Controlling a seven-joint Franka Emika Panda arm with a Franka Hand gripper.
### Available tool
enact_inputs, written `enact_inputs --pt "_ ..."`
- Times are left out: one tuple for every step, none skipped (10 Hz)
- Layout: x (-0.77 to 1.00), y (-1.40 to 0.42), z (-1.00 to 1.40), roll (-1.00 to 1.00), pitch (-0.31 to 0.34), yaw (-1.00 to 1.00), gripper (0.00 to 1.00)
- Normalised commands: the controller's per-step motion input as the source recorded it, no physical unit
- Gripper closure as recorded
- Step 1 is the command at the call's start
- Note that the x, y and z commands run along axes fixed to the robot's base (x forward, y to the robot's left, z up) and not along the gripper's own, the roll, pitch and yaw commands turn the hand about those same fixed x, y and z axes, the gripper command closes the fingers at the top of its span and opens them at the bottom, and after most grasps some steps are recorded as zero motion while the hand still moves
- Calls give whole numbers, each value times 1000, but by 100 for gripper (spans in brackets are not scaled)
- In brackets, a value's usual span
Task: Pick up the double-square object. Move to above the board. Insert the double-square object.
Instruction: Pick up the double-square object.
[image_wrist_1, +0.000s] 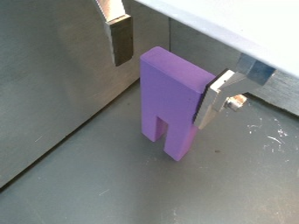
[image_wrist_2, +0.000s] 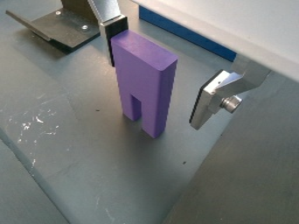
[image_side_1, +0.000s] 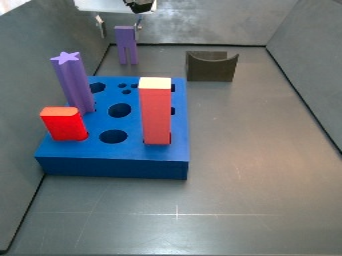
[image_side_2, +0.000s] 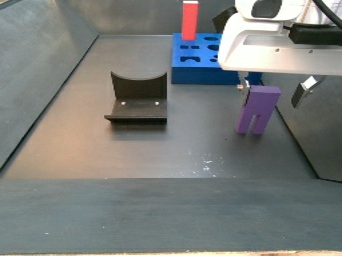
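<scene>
Double-square object upright on the gray floor, gripper spread wide around it.

In a side view, the purple star post (image_side_1: 72, 82) and a short red block (image_side_1: 62, 123) stand along the left edge of the blue board (image_side_1: 114, 155), the tall red block (image_side_1: 156, 110) nearer its right edge. Behind the board's far edge stands the double-square object (image_side_1: 124, 44), long axis vertical (a groove runs up its light-purple face from the base). The gripper (image_wrist_1: 163, 66) straddles it, one finger (image_wrist_1: 121, 39) apart from it, the other pad (image_wrist_1: 212, 98) just beside it, nothing clamped. The dark-olive U-shaped block (image_side_1: 210, 66) sits well to the right.
</scene>
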Motion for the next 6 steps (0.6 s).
enact_inputs --pt "0 0 0 0 0 0 0" --pt "0 0 0 0 0 0 100" --pt "0 0 0 0 0 0 100" --pt "0 0 0 0 0 0 100" --pt "0 0 0 0 0 0 100" --pt "0 0 0 0 0 0 100"
